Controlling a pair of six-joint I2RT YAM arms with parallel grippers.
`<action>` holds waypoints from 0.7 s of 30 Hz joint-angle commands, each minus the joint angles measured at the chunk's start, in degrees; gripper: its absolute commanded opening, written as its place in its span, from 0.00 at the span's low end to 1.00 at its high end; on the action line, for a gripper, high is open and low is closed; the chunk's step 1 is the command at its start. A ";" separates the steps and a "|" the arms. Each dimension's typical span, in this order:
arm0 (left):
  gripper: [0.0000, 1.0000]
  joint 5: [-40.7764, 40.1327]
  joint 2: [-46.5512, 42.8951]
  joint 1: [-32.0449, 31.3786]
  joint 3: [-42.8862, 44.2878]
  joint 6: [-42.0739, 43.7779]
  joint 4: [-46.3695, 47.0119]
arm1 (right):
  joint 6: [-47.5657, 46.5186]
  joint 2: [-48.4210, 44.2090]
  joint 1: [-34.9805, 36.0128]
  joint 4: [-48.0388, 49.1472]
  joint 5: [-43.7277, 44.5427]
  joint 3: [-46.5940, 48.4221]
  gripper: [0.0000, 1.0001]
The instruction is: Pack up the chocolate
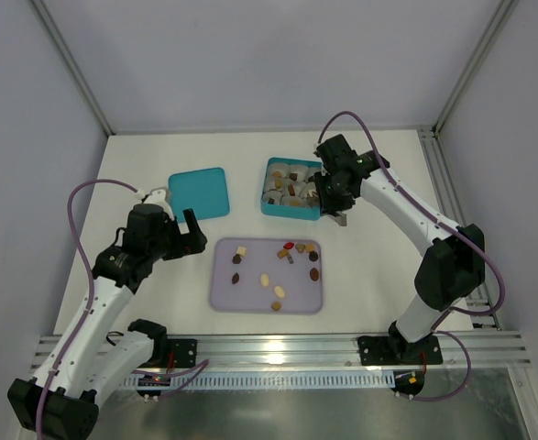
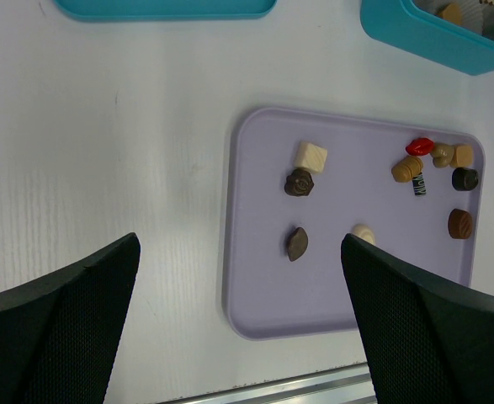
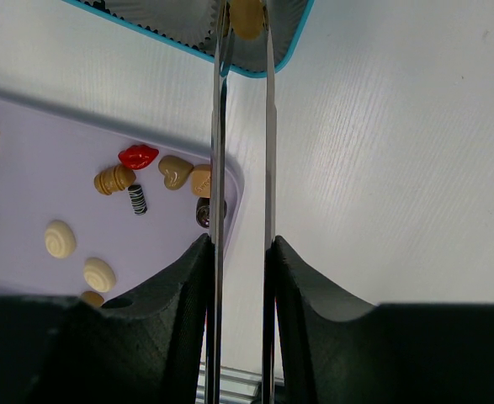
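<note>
Our right gripper (image 3: 245, 7) pinches a tan chocolate (image 3: 247, 21) over a cup (image 3: 290, 25), ready to drop it; our left gripper (image 2: 240, 244) waits, jaws wide apart, beside the tray (image 2: 255, 295).

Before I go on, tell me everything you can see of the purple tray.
The tray is pale lilac, rectangular with rounded corners and a low raised rim; it looks like smooth plastic. It lies flat on the white table, on the near side of the teal box and apart from it. About a dozen loose chocolates lie scattered on it, thickest toward its far right corner, among them a red one and a cream square. Only table and chocolates are seen touching it.
</note>
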 commanded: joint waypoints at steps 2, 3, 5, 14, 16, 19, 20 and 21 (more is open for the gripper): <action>1.00 -0.17 -0.07 -0.17 0.41 0.13 0.70 | -0.93 -2.54 -0.20 0.90 -0.17 1.52 0.36; 1.00 -0.17 -0.16 -0.26 0.41 0.04 0.61 | -0.93 -2.54 -0.19 0.90 -0.17 1.61 0.36; 1.00 -0.17 -0.07 -0.17 0.41 0.04 0.70 | -0.84 -2.54 -0.28 0.82 -0.17 1.70 0.36; 1.00 -0.08 -0.16 -0.17 0.41 0.12 0.70 | -1.02 -2.36 -0.19 0.47 -0.25 2.23 0.37; 1.00 -0.17 -0.07 -0.17 0.41 0.13 0.70 | -1.02 -2.36 -0.19 0.38 -0.25 2.40 0.37; 1.00 -0.17 -0.24 -0.26 0.41 0.04 0.70 | -1.10 -2.36 -0.20 0.29 -0.17 2.67 0.37; 1.00 -0.17 -0.16 -0.26 0.41 0.12 0.79 | -1.19 -2.36 -0.19 0.38 -0.25 2.75 0.37; 1.00 -0.17 -0.24 -0.17 0.41 0.04 0.70 | -1.10 -2.36 -0.19 0.20 -0.25 2.93 0.37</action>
